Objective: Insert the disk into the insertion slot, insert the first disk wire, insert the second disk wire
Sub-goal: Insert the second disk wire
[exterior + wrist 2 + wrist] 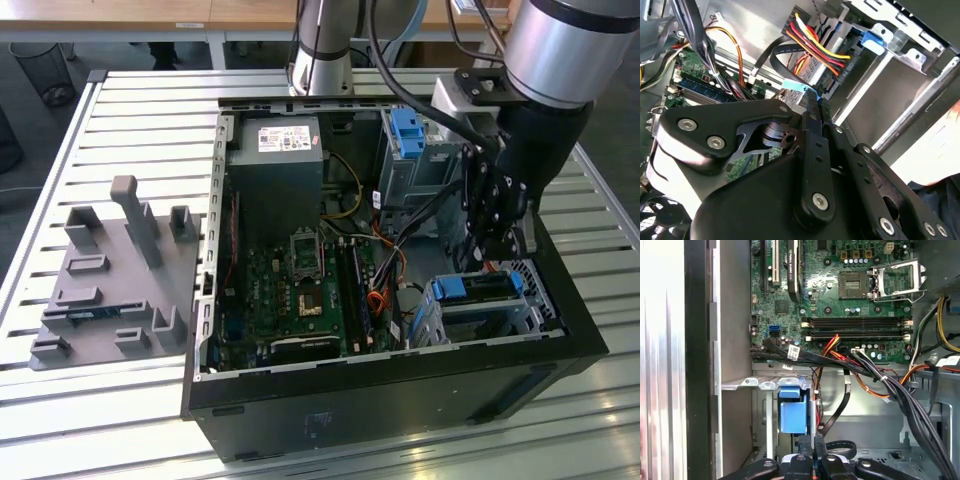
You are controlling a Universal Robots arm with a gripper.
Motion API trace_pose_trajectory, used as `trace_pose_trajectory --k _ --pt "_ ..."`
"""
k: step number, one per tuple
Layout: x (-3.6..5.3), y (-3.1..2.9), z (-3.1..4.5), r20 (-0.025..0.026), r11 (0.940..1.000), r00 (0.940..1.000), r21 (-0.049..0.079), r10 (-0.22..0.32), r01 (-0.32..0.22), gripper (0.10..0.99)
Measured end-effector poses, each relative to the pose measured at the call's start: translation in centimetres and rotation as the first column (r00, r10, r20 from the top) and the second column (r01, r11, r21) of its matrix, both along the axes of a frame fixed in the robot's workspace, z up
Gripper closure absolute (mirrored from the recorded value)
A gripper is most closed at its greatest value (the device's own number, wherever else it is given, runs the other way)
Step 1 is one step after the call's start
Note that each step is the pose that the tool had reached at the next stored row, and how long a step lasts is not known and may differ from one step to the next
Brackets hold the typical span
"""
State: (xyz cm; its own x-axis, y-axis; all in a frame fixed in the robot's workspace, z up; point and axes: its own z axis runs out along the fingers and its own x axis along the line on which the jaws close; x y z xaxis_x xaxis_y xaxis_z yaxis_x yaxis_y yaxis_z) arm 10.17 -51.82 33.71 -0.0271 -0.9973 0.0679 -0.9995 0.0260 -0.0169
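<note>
The disk (478, 287), framed by its bright blue carrier, lies inside the insertion slot (535, 300), the low silver cage at the case's front on the exterior view's right. My gripper (497, 255) hangs just above the disk's back end. In the second wrist view the gripper (810, 97) is shut on the end of a black flat disk wire (774, 55) with a light blue tag (795, 86). A black plug with red, yellow and black wires (815, 47) sits against the disk's back edge. In the first wrist view the carrier's blue front (792, 415) lies beside the gripper (811, 447).
The green motherboard (840, 295) fills the case floor, with bundled black cables (900, 390) crossing near my gripper. A taller grey bay with a blue tab (405, 130) stands behind. A grey fixture plate (110, 290) lies on the slatted table at the exterior view's left.
</note>
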Motion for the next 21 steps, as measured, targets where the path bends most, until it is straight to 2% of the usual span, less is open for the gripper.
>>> trace_pose_trajectory --k 3,6,9,13,21 --pt "0.0 -0.3 0.0 0.0 1.0 1.0 0.004 0.0 0.0 0.945" --pt "0.0 -0.59 0.0 0.0 0.9997 1.0 0.022 0.0 0.0 0.945" --pt "0.0 -0.84 0.0 0.0 0.9995 1.0 0.032 0.0 0.0 0.945" --pt "0.0 -1.11 -0.01 0.0 0.9995 1.0 0.032 0.0 0.0 0.945" --pt "0.35 -1.12 -0.14 0.0 0.9995 1.0 0.032 0.006 -0.006 0.945"
